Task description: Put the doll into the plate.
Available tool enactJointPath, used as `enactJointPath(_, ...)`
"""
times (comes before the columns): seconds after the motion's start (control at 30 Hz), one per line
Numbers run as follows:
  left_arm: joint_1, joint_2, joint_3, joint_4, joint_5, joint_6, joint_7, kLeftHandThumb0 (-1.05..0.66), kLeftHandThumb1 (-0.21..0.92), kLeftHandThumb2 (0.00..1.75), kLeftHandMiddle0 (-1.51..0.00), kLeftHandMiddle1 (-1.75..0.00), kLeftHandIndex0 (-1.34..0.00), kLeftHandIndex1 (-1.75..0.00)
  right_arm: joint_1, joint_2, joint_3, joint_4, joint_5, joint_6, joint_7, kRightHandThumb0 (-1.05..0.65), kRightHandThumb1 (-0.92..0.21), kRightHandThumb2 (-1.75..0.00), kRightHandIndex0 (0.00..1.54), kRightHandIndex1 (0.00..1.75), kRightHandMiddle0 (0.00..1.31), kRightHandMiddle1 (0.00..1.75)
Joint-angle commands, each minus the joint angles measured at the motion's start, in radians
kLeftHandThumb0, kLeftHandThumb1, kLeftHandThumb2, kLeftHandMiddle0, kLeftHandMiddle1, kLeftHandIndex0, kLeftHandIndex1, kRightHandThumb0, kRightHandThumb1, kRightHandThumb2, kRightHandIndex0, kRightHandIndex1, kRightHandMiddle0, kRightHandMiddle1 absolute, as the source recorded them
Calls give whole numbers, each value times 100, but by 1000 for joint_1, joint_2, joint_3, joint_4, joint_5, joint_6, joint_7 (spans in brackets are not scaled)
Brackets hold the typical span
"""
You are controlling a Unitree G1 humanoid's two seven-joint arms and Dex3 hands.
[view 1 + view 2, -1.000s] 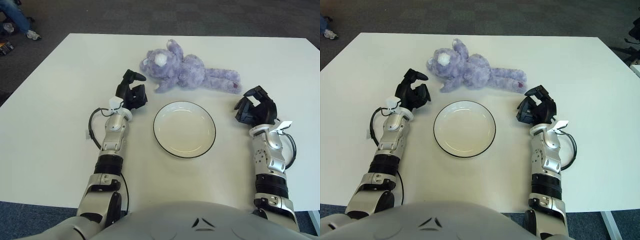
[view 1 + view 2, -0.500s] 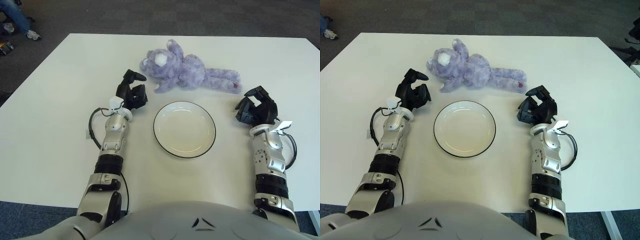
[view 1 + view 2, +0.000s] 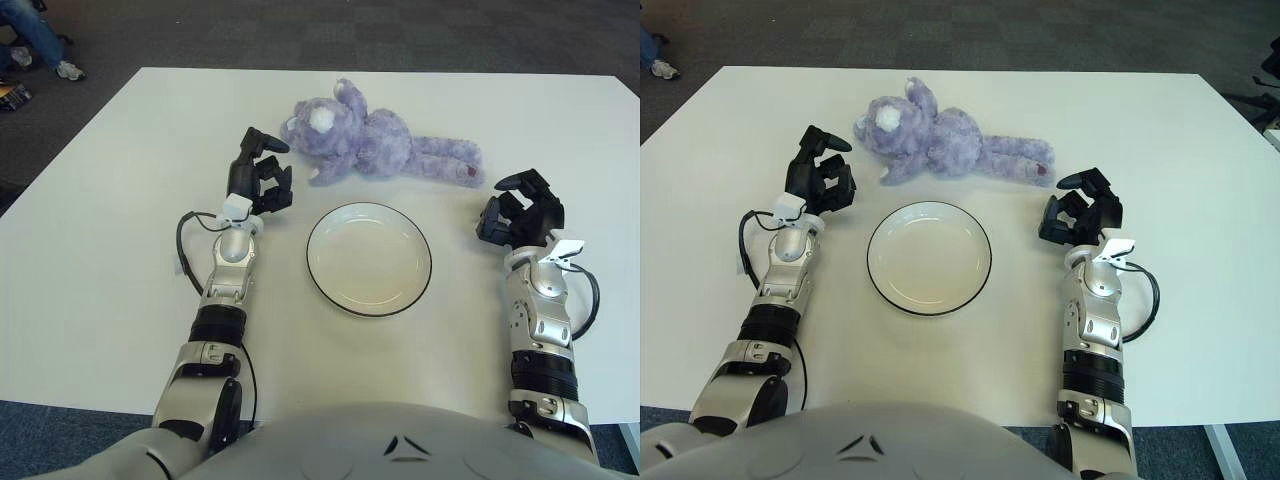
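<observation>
A purple plush bear doll (image 3: 370, 140) lies on its side on the white table, head to the left, legs stretching right. In front of it sits a white plate (image 3: 369, 259) with a dark rim, holding nothing. My left hand (image 3: 258, 180) is raised left of the plate, just short of the doll's head, fingers relaxed and holding nothing. My right hand (image 3: 521, 212) hovers right of the plate, near the doll's feet, fingers curled and holding nothing.
The white table (image 3: 120, 200) spreads wide around the plate. Dark carpet lies beyond its far edge, where a person's leg and shoe (image 3: 50, 55) show at the top left.
Both hands have barely moved. The doll and plate have not moved.
</observation>
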Motion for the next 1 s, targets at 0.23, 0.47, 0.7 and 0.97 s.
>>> enactJointPath(0.23, 35, 28, -6, 27, 92, -97, 96, -38, 67, 86, -91, -175, -34, -175, 8, -66, 43, -114, -108, 13, 5, -2, -14, -148, 77, 175, 60, 156)
enactJointPath(0.47, 15, 81, -24, 19, 142, -106, 87, -38, 67, 86, -89, -174, -34, -175, 25, -129, 90, -195, -241, 27, 7, -1, -28, -136, 58, 175, 50, 170)
enactJointPath(0.7, -13, 148, -52, 8, 244, -86, 106, -36, 80, 69, -96, -175, -26, -175, 32, -187, 137, -232, -387, 17, 1, -1, -45, -116, 41, 175, 38, 174)
enactJointPath(0.97, -41, 219, -76, 5, 352, -90, 155, -49, 75, 71, -36, -122, -7, -134, 16, -244, 180, -251, -532, 27, -2, -50, -65, -74, 119, 175, 9, 138)
